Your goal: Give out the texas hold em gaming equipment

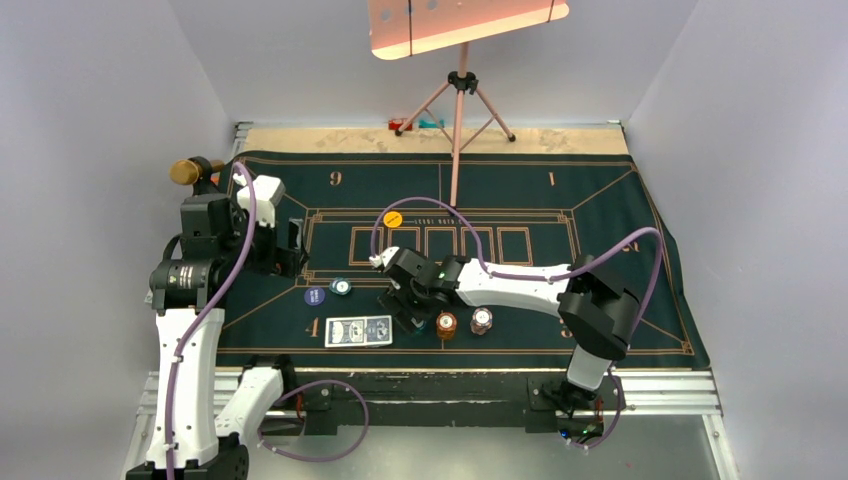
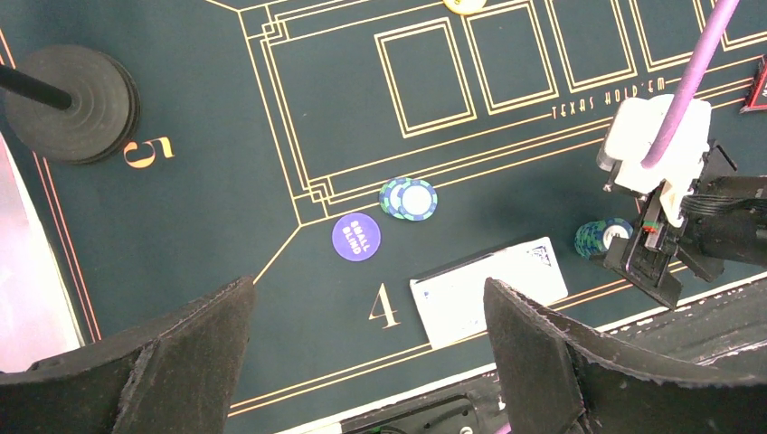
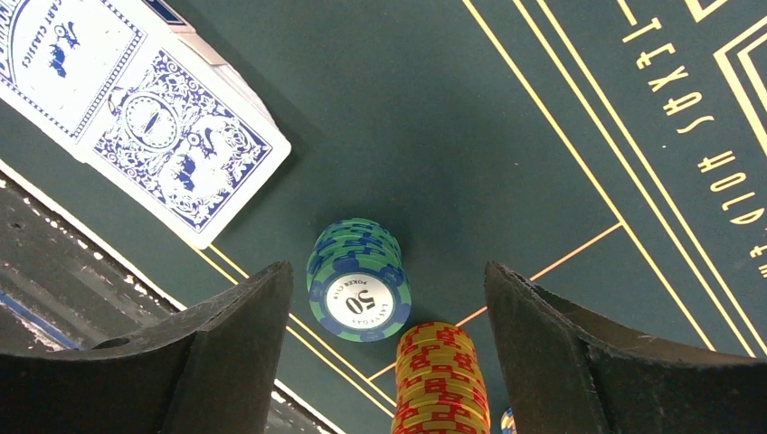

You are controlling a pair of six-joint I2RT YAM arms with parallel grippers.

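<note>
Blue-backed playing cards (image 1: 358, 330) (image 3: 136, 108) (image 2: 488, 289) lie near the front edge of the mat. My right gripper (image 1: 408, 305) (image 3: 389, 362) is open and hovers low over a teal chip stack (image 3: 359, 280) (image 2: 601, 237) and an orange-brown stack (image 3: 441, 380) (image 1: 446, 325); its fingers touch neither. A white stack (image 1: 481, 320) stands beside them. More teal chips (image 1: 341, 286) (image 2: 409, 199) and a blue disc (image 1: 315, 296) (image 2: 355, 237) lie to the left. A yellow disc (image 1: 393, 218) sits farther back. My left gripper (image 1: 292, 245) (image 2: 366, 307) is open, empty and high over the mat's left part.
A dark green felt mat (image 1: 600, 200) covers the table. A pink tripod (image 1: 460, 120) stands at the back middle, and a separate stand's round black foot (image 2: 72, 104) rests on the mat's left side. A red marker (image 2: 758, 90) shows at the left wrist view's right edge.
</note>
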